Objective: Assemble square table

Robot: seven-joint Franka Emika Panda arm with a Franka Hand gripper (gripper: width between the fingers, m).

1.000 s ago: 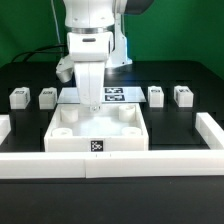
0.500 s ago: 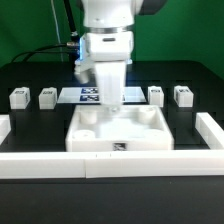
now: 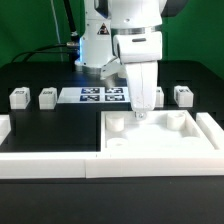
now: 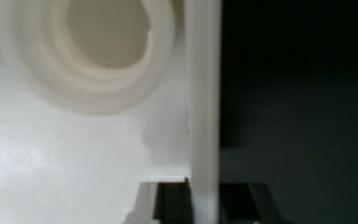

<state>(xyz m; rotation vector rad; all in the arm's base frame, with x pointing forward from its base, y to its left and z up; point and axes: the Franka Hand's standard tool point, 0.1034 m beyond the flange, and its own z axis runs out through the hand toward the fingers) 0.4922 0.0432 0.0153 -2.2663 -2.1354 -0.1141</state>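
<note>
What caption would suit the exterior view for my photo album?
Franka arm's gripper clamps the rim of the white square table panel, sitting in the corner of the border bars.

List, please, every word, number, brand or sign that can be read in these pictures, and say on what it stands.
No words, numbers or brand names can be read in either view.
On the marker board: four black-white tag patterns, no letters.
On the leg pegs: dark tag marks, too small to read.
On the square panel: no print shows.
</note>
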